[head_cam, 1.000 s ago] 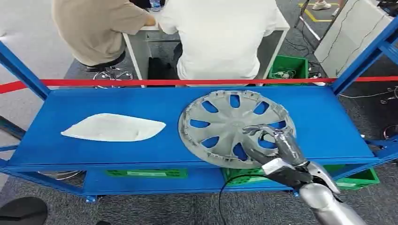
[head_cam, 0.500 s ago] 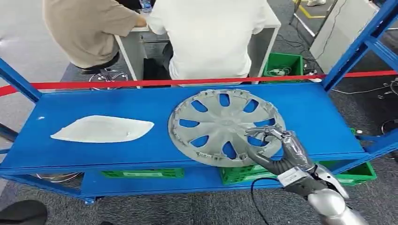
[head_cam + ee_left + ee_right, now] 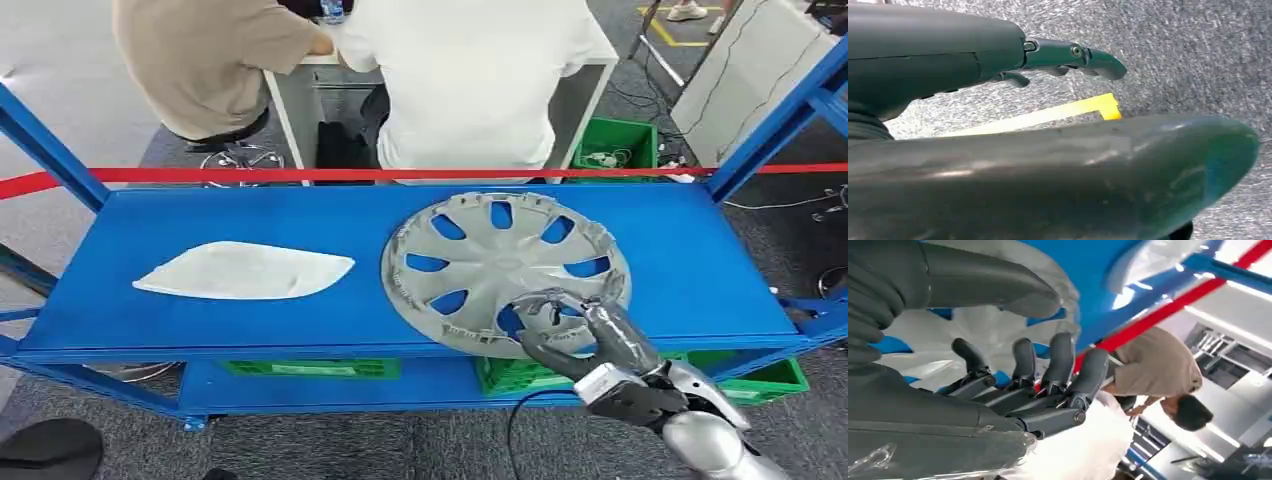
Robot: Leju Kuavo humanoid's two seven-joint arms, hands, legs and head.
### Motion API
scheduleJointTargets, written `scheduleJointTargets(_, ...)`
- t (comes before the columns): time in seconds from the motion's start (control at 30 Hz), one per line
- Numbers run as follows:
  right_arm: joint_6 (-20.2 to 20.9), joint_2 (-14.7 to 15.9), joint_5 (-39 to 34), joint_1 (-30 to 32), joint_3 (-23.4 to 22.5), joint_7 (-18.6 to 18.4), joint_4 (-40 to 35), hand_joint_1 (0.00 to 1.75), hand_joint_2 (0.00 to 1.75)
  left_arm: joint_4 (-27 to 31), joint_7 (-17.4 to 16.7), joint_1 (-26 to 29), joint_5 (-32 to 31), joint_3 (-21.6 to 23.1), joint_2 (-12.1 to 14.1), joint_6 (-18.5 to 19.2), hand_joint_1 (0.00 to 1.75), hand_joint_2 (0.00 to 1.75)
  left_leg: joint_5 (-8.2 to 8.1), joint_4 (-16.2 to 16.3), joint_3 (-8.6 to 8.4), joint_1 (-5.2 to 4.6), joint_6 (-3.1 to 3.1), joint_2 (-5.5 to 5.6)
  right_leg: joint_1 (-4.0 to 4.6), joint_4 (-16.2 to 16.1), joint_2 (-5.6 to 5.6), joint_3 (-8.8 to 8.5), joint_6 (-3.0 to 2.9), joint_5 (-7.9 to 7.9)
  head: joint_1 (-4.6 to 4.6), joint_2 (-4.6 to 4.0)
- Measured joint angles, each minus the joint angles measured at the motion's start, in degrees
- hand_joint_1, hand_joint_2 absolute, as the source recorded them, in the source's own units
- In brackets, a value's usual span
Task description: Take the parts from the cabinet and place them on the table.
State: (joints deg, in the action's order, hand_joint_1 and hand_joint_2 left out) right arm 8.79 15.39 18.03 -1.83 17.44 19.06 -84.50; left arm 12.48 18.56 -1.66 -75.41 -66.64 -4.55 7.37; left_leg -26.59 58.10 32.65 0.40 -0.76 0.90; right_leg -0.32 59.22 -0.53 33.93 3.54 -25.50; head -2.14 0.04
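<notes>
Since 0.5 s ago your right hand (image 3: 585,335) has slid back to the near rim of the silver wheel cover (image 3: 505,268), fingers (image 3: 1060,357) curled, thumb above; whether it grips, you cannot tell. On the blue shelf (image 3: 250,215), the white part (image 3: 245,271) lies left, well apart. Your left hand (image 3: 1063,55) hangs over grey floor, holding nothing. 2 people sit beyond the red tape (image 3: 300,175).
</notes>
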Motion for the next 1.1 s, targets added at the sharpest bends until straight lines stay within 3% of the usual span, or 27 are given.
scheduleJointTargets(0.07, 0.31, 0.46, 1.18, 0.43, 0.92, 0.2, 0.35, 0.0, 1.75, 0.0, 0.06, 0.05, -0.48, 0.0, 0.02, -0.15, 0.0, 1.75, 0.29, -0.23, 0.06, 0.09, -0.56, 0.03, 0.12, 0.1, -0.22, 0.43, -0.77, 0.24, 0.22, 0.0)
scheduleJointTargets(0.1, 0.48, 0.7, 1.79, 0.49, 1.57, 0.17, 0.57, 0.0, 1.75, 0.0, 0.06, 0.02, -0.68, 0.0, 0.02, -0.44, 0.0, 0.0, 0.45, -0.53, 0.0, 0.23, -0.92, 0.03, 0.28, 0.15, -0.24, 0.55, -1.14, 0.25, 0.2, 0.0)
scheduleJointTargets(0.17, 0.29, 1.0, 4.03, 0.29, 2.86, -0.8, 0.91, 0.0, 1.75, 0.0, 0.61, -0.08, -1.01, 0.0, 0.15, -0.88, 0.0, 0.0, -0.24, -0.12, 0.08, 0.28, -1.58, -0.06, -0.14, -0.47, -0.16, 0.3, -1.91, 0.69, 0.26, 0.0)
scheduleJointTargets(0.2, -0.09, 1.11, 5.38, 0.09, 3.61, -1.36, 1.11, 0.0, 1.75, 0.0, 1.03, -0.14, -1.01, 0.0, 0.15, -0.87, 0.0, 0.0, -1.94, 2.01, 1.15, 0.13, -1.76, -0.14, -0.23, -0.51, -0.07, 0.29, -2.32, 0.65, 0.46, 0.0)
scheduleJointTargets(0.27, -0.68, 1.48, 8.84, -0.21, 5.43, -3.21, 2.14, 0.0, 1.75, 0.0, 1.2, -0.19, -1.05, 0.0, 0.07, -0.87, 0.0, 0.0, -6.45, 11.13, 5.5, 0.21, -1.97, -0.17, -0.18, -0.51, 0.12, 0.37, -2.61, 0.6, 0.7, 0.0)
scheduleJointTargets(0.3, -0.83, 1.57, 9.79, -0.34, 6.3, -3.72, 2.67, 0.0, 1.75, 0.0, 1.22, -0.15, -1.05, 0.0, 0.07, -0.9, 0.0, 0.0, -7.78, 15.04, 7.46, 0.18, -2.01, -0.17, -0.15, -0.51, 0.13, 0.42, -2.67, 0.61, 0.72, 0.0)
scheduleJointTargets(0.33, -1.01, 1.61, 10.46, -0.46, 7.21, -4.11, 3.27, 0.0, 1.75, 0.0, 1.2, -0.05, -1.05, 0.0, 0.07, -0.94, 0.0, 0.0, -7.78, 16.83, 8.43, 0.17, -1.97, -0.17, -0.14, -0.51, 0.12, 0.42, -2.67, 0.61, 0.72, 0.0)
scheduleJointTargets(0.37, -1.09, 1.62, 10.8, -0.54, 7.78, -4.24, 3.74, 0.0, 1.75, 0.0, 1.22, -0.02, -1.05, 0.0, 0.09, -0.94, 0.0, 0.0, -6.49, 15.97, 8.14, 0.17, -1.94, -0.17, -0.15, -0.5, 0.12, 0.4, -2.67, 0.61, 0.74, 0.0)
scheduleJointTargets(0.4, -1.18, 1.62, 10.99, -0.7, 8.3, -4.46, 4.11, 0.0, 1.75, 0.0, 1.2, -0.06, -1.05, 0.0, 0.15, -0.96, 0.0, 0.0, -4.14, 12.95, 6.74, 0.19, -1.83, -0.18, -0.19, -0.5, 0.11, 0.37, -2.62, 0.63, 0.79, 0.0)
scheduleJointTargets(0.47, -1.27, 1.62, 11.12, -1.16, 8.96, -4.48, 4.61, 0.0, 1.75, 0.0, 1.2, -0.17, -1.05, 0.0, 0.26, -0.96, 0.0, 0.0, 0.59, 3.3, 1.78, 0.23, -1.68, -0.27, -0.28, -0.44, 0.04, 0.2, -2.26, 0.62, 0.81, 0.0)
scheduleJointTargets(0.5, -1.33, 1.73, 11.17, -1.29, 9.07, -4.5, 4.79, 0.0, 1.75, -0.02, 1.22, -0.2, -1.05, 0.0, 0.22, -0.96, 0.0, 0.0, 0.6, 0.48, 0.46, 0.26, -1.74, -0.37, 0.22, -0.19, 0.0, 0.36, -1.87, 0.52, 0.96, 0.0)
scheduleJointTargets(0.6, -1.4, 2.05, 11.21, -1.46, 9.55, -4.57, 5.18, 0.0, 1.75, -0.04, 1.22, -0.25, -1.07, 0.0, 0.17, -0.98, 0.0, 0.0, 0.41, -0.01, 0.58, 0.08, -0.6, -0.16, 0.16, -0.37, -0.07, 0.57, -1.01, 0.83, 0.76, 0.0)
scheduleJointTargets(0.67, -1.42, 2.21, 11.23, -1.54, 9.9, -4.57, 5.33, 0.0, 1.75, -0.04, 1.22, -0.17, -1.07, 0.0, 0.22, -0.98, 0.0, 0.0, 0.78, -0.3, 0.52, 0.48, 0.16, -0.2, 0.04, -0.13, -0.03, 0.87, -0.42, 0.44, 0.76, 0.0)
scheduleJointTargets(0.73, -1.71, 2.38, 12.31, -2.14, 10.25, -4.99, 5.66, 0.0, 1.75, -0.04, 1.22, -0.27, -1.07, -0.02, 0.33, -1.07, 0.0, 0.0, 0.77, -0.29, 0.52, 0.49, 0.65, -0.2, -0.01, 5.45, 0.08, 3.22, 0.13, -3.19, 0.06, -0.02)
scheduleJointTargets(0.8, -2.43, 2.38, 14.21, -2.41, 11.21, -5.73, 6.34, 0.0, 1.75, -0.04, 1.07, -0.24, -1.2, -0.02, 0.31, -0.94, 0.0, 0.0, 0.72, -0.29, 0.53, 0.41, 0.73, -0.23, -0.03, 14.69, 0.09, 7.37, 0.39, -7.12, 0.04, -0.02)
scheduleJointTargets(0.83, -2.86, 2.38, 15.31, -2.4, 11.95, -5.94, 6.79, 0.0, 1.75, -0.04, 0.81, -0.23, -1.2, -0.02, 0.28, -0.92, 0.0, 0.0, 0.72, -0.28, 0.53, 0.4, 0.73, -0.23, -0.04, 17.39, 0.09, 8.68, 0.41, -7.73, 0.06, 0.0)
scheduleJointTargets(0.87, -3.38, 2.34, 16.3, -2.47, 12.82, -6.06, 7.23, 0.0, 1.75, -0.04, 0.57, -0.23, -1.22, -0.02, 0.24, -0.92, 0.0, 0.0, 0.71, -0.27, 0.49, 0.4, 0.72, -0.21, -0.04, 16.99, 0.09, 8.52, 0.33, -6.87, 0.04, 0.0)
scheduleJointTargets(0.9, -3.76, 2.27, 16.81, -2.68, 13.51, -6.12, 7.52, 0.0, 1.75, -0.04, 0.55, -0.23, -1.22, -0.02, 0.22, -0.92, 0.0, 0.0, 0.7, -0.27, 0.41, 0.42, 0.7, -0.16, -0.04, 13.96, 0.1, 7.0, 0.23, -4.81, 0.04, -0.02)
scheduleJointTargets(0.97, -4.41, 1.97, 17.29, -3.29, 14.57, -6.34, 7.93, 0.0, 1.75, -0.04, 0.52, -0.27, -1.22, -0.02, 0.07, -0.92, 0.0, 0.0, 0.56, -0.27, 0.09, 0.49, 0.47, -0.13, -0.14, 3.82, 0.12, 1.76, 0.05, -0.06, 0.04, -0.02)
scheduleJointTargets(1.0, -4.59, 1.81, 17.4, -3.62, 14.95, -6.38, 8.09, 0.0, 1.75, -0.04, 0.52, -0.29, -1.22, -0.02, 0.09, -0.92, 0.0, 0.0, 0.47, -0.26, 0.04, 0.33, 0.22, -0.11, -0.19, 0.28, 0.1, 0.01, 0.1, -0.16, -0.05, 0.0)
scheduleJointTargets(1.03, -4.61, 1.68, 17.46, -3.91, 15.41, -6.47, 8.31, 0.0, 1.75, -0.04, 0.52, -0.31, -1.22, -0.02, 0.09, -0.92, 0.0, 0.0, 0.46, -0.05, 0.24, 0.02, -0.16, -0.04, -0.02, -0.14, -0.19, -0.31, -0.49, -0.1, 0.02, 0.0)
scheduleJointTargets(1.1, -4.63, 1.51, 17.64, -3.97, 15.85, -6.45, 8.68, 0.0, 1.75, -0.04, 0.5, -0.24, -1.36, -0.02, 0.07, -0.92, 0.0, 0.0, 0.78, -0.38, 0.29, 0.18, -0.72, -0.04, 0.24, 0.09, -0.24, 0.02, -1.05, -0.07, 0.09, 0.0)
